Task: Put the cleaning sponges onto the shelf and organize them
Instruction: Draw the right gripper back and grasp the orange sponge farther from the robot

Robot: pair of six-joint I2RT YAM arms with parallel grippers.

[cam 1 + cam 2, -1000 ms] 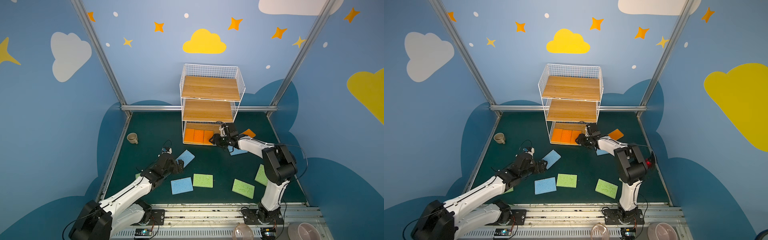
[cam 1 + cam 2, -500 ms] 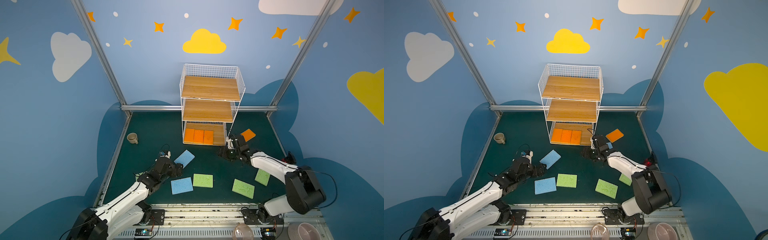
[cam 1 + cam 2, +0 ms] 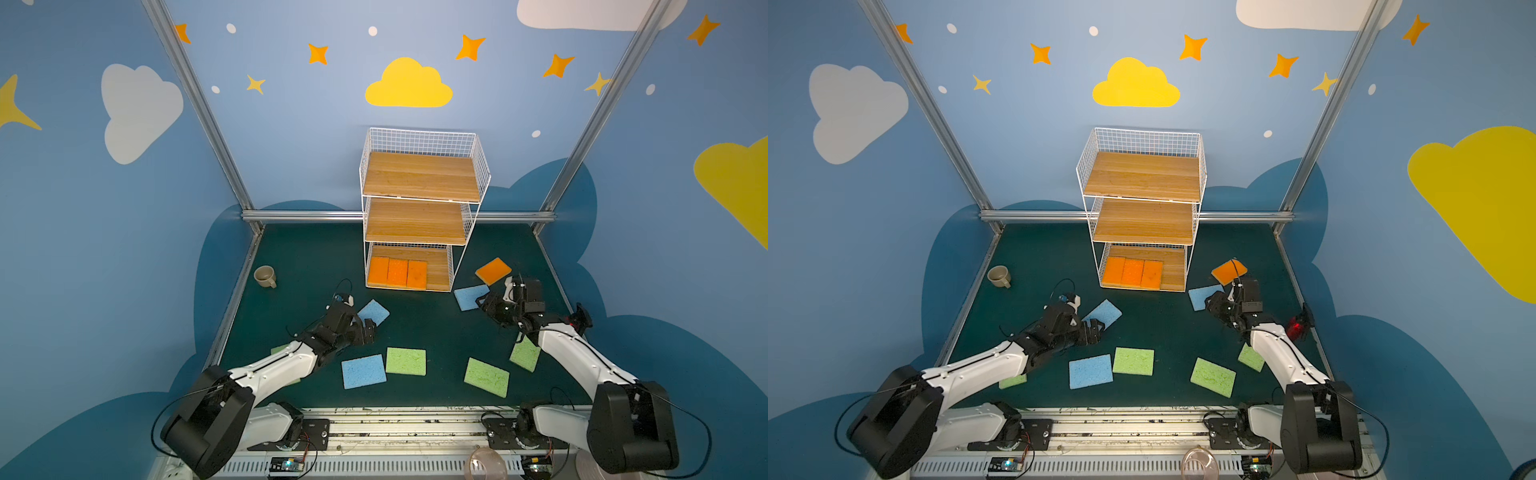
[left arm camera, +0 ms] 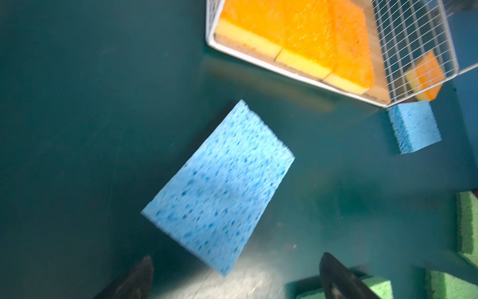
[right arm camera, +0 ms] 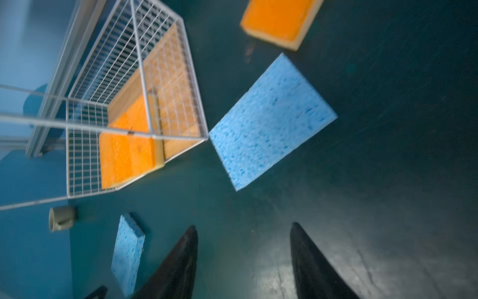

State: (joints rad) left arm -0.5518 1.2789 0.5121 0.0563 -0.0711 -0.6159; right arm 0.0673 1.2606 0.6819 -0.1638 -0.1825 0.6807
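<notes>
Watching remotely, I see the left tool (image 4: 236,259) spread wide and empty, a blue sponge (image 4: 219,186) just ahead; the right tool (image 5: 243,225), also spread and empty, faces another blue sponge (image 5: 271,121) beside the shelf (image 3: 419,178).

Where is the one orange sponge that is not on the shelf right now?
In both top views the orange sponge lies on the table, right of the shelf, just behind a blue sponge.
</notes>
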